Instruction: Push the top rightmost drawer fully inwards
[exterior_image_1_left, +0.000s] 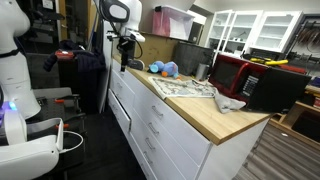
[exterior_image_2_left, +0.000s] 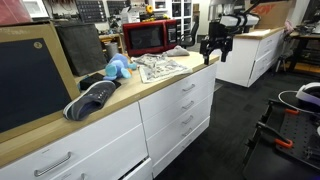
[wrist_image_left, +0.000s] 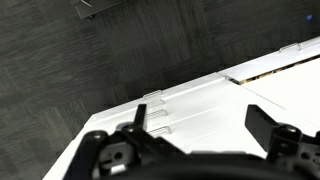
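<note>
The top rightmost drawer (exterior_image_2_left: 178, 90) is the uppermost white front in the far column under the wooden counter. It also shows in an exterior view (exterior_image_1_left: 150, 106) and from above in the wrist view (wrist_image_left: 200, 95). There its small handle sits above more handles, and a thin pale strip runs along its top edge. How far it sticks out I cannot tell. My gripper (exterior_image_2_left: 215, 47) hangs in the aisle in front of the cabinet at about counter height, apart from the drawer. It also shows in an exterior view (exterior_image_1_left: 128, 47). Its fingers (wrist_image_left: 197, 125) are open and empty.
On the wooden counter (exterior_image_2_left: 120, 95) lie a newspaper (exterior_image_2_left: 160, 68), a blue toy (exterior_image_2_left: 116, 68), a grey slipper (exterior_image_2_left: 90, 101) and a red microwave (exterior_image_2_left: 150, 37). A second white cabinet (exterior_image_2_left: 250, 55) stands behind the arm. A white robot (exterior_image_1_left: 15, 70) stands in the aisle on the dark floor (wrist_image_left: 90, 70).
</note>
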